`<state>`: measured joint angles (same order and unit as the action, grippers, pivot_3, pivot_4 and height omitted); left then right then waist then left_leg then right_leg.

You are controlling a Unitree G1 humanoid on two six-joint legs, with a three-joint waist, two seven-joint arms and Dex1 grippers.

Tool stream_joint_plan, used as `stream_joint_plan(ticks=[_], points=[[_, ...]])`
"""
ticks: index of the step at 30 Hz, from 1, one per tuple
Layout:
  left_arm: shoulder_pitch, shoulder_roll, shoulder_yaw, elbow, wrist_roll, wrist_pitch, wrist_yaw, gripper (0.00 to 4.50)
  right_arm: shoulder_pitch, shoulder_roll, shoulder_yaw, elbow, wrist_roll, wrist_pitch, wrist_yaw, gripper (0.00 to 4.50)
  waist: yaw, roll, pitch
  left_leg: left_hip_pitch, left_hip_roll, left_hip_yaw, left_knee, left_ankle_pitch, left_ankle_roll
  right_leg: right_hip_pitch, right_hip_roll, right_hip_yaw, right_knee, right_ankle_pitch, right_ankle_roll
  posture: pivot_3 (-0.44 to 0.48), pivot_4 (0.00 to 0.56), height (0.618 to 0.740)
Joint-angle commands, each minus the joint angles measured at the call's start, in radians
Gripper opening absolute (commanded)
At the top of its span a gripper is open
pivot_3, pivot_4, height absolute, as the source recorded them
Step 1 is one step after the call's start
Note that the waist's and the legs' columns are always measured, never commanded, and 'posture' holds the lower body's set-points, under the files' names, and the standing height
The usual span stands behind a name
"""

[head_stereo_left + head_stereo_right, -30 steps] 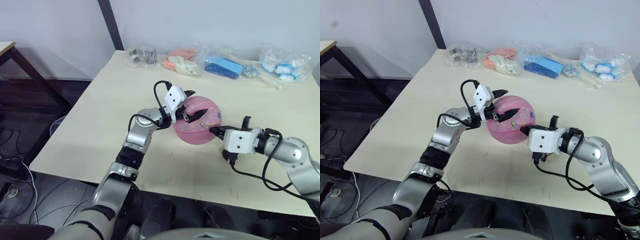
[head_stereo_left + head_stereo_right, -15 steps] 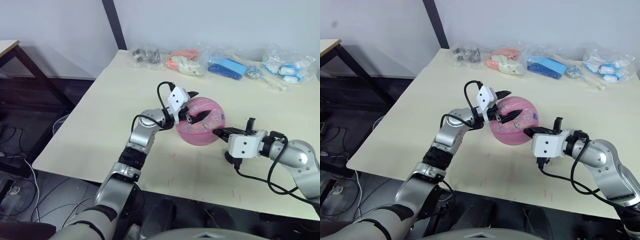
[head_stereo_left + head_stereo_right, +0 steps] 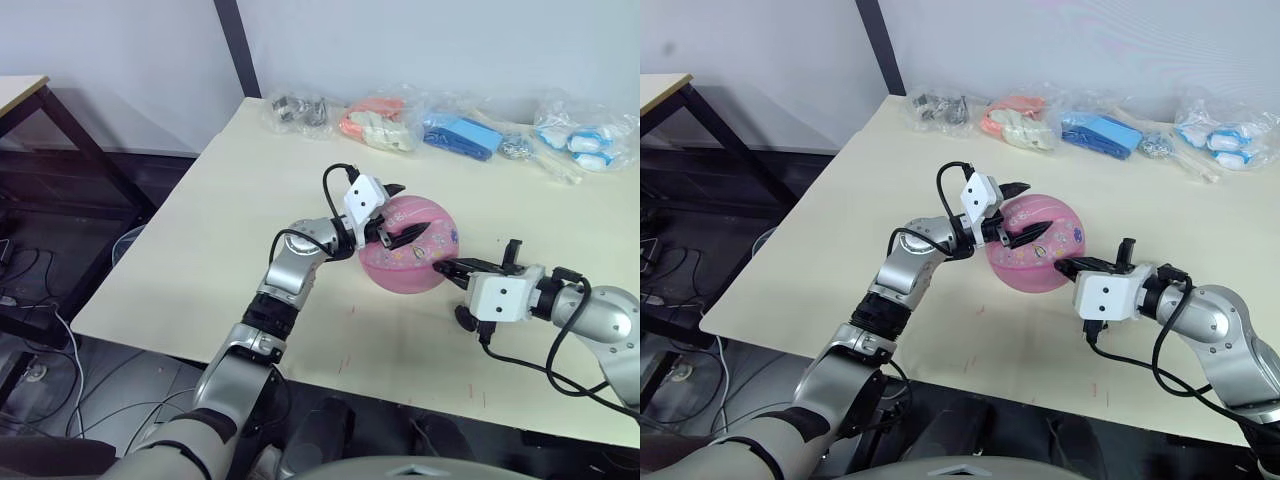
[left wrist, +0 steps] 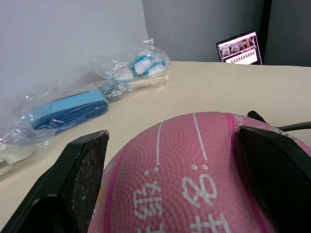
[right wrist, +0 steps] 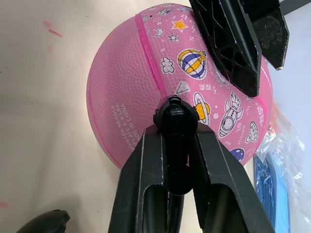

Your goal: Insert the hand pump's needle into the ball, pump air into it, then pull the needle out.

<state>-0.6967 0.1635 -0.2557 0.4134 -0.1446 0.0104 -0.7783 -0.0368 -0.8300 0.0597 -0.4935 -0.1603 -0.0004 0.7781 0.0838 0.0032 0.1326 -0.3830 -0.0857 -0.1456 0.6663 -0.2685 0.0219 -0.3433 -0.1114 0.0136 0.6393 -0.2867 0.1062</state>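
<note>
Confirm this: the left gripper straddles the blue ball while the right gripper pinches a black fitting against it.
Wrong on colour: the ball is pink, as the right wrist view shows. The left gripper straddles it; the right gripper pinches the black fitting against it.

**Bags in a row on the pale table**

A pale table (image 3: 250,230) is seen, with red marks near its front edge. Four clear plastic bags are lined up along the far edge. Dark metal bits (image 3: 298,108) are held in the first, orange and white things (image 3: 377,122) in the second, a blue thing (image 3: 462,136) in the third, and blue and white things (image 3: 585,142) in the last. A lit screen (image 4: 238,48) is seen further back.
</note>
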Motion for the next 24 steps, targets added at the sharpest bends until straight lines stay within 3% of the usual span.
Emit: stream_joint_plan(ticks=[1,24], points=[[0.128,0.069,-0.064,0.293,0.14,0.156,0.066,4.5,0.007,-0.04,-0.124,-0.134,0.049,-0.091,0.009,0.09,0.002,0.0,0.0,0.0,0.0,0.0,0.0,0.0,0.001,0.0,0.0,0.0,0.0,0.0,0.0,0.0,0.15,0.736],[0.14,0.08,-0.093,0.269,0.146,0.18,0.097,4.5,0.034,-0.067,-0.166,-0.121,0.073,-0.138,0.019,0.09,0.012,-0.001,0.0,0.0,-0.001,0.0,0.0,-0.002,0.003,0.001,-0.002,0.0,-0.001,-0.001,0.001,0.0,0.15,0.736]])
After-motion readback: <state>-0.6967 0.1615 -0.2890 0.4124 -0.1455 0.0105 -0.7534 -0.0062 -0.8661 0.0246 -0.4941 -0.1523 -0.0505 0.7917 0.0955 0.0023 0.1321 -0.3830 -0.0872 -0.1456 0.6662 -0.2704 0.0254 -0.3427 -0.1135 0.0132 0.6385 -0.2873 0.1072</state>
